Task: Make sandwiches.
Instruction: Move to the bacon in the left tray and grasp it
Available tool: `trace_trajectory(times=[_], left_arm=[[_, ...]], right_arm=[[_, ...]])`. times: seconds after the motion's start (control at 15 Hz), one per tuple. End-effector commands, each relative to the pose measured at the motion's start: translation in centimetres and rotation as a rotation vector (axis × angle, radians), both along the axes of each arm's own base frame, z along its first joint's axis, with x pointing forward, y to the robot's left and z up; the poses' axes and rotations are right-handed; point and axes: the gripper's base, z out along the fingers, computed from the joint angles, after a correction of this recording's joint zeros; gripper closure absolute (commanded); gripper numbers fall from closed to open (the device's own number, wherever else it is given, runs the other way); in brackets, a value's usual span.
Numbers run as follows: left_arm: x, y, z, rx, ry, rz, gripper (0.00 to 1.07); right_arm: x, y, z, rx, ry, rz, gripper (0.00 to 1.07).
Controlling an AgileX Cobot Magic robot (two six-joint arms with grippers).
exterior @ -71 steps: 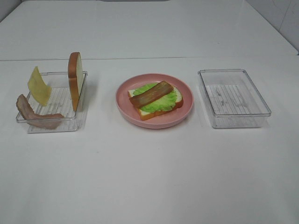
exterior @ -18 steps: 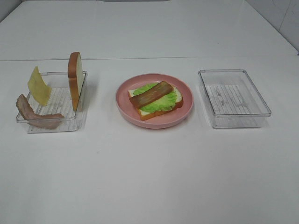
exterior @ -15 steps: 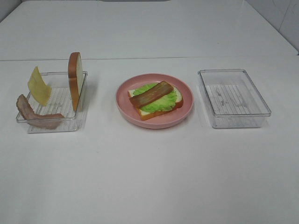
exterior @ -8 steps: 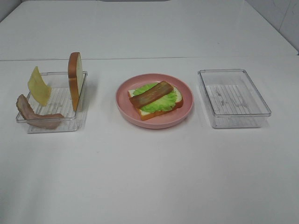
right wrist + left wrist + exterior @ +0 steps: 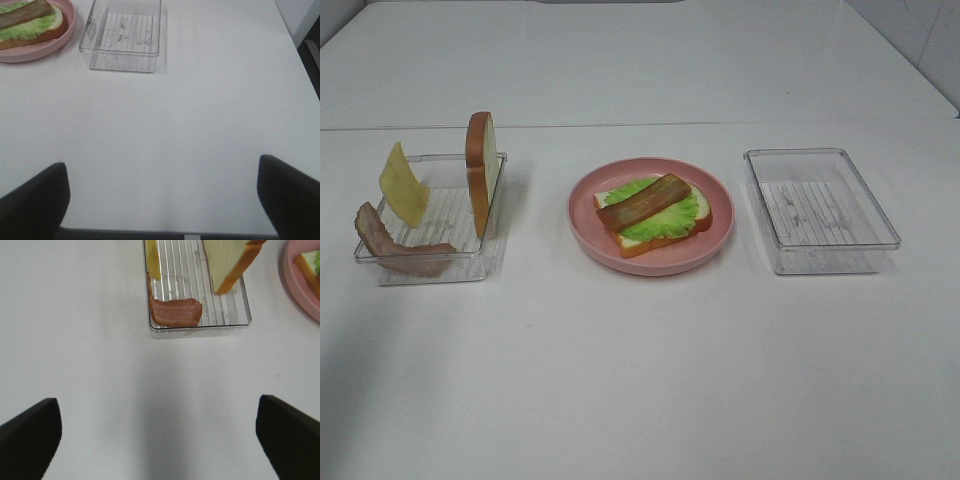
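Note:
On the pink plate [image 5: 650, 262] lies a bread slice [image 5: 665, 238] with a green lettuce leaf [image 5: 672, 216] and a brown bacon strip [image 5: 642, 201] on top. The left clear tray [image 5: 450, 270] holds a second bread slice [image 5: 480, 170] standing on edge, a yellow cheese slice [image 5: 402, 185] leaning up, and a second bacon strip [image 5: 395, 250]. No gripper shows in the exterior view. My left gripper [image 5: 160, 440] is open above bare table, short of the tray's bacon [image 5: 175, 312]. My right gripper [image 5: 161, 205] is open and empty near the table's front edge.
An empty clear tray [image 5: 820, 210] stands right of the plate; it also shows in the right wrist view [image 5: 122, 55]. The table's right edge [image 5: 295, 45] is close to the right arm.
A faint shadow has come onto the table at the front left. The food, plate and trays have not moved.

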Motion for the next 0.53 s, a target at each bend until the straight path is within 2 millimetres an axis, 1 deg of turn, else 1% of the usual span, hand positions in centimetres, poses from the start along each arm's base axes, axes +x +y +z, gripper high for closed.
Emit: trace_trajectory(times=[0.07,0.13,0.27,0.33,0.4,0.53], left_arm=[[2.6,-0.1,-1.1,-0.033,0.048,0.02,0.06],[3.2,-0.1,-1.6,-0.032,0.054,0.024,0.06],[4.1,-0.1,-2.0,-0.036,0.078,0.028,0.06],[5.3,-0.1,-2.0,-0.052,0.112,0.046,0.06],[5.7,-0.1,-2.1,-0.052,0.126,0.045,0.06],[7.5,-0.1,-2.3,-0.046,0.172,0.04,0.06]], right_arm=[[-0.3,0.0,0.0,-0.006,-0.039,0.0,0.09],[-0.3,0.0,0.0,-0.006,-0.039,0.0,0.09],[-0.3,0.0,0.0,-0.006,-0.039,0.0,0.09],[-0.3,0.0,0.0,-0.006,-0.039,0.0,0.09],[-0.3,0.0,0.0,-0.006,-0.039,0.0,0.09],[-0.3,0.0,0.0,-0.006,-0.039,0.0,0.09]])
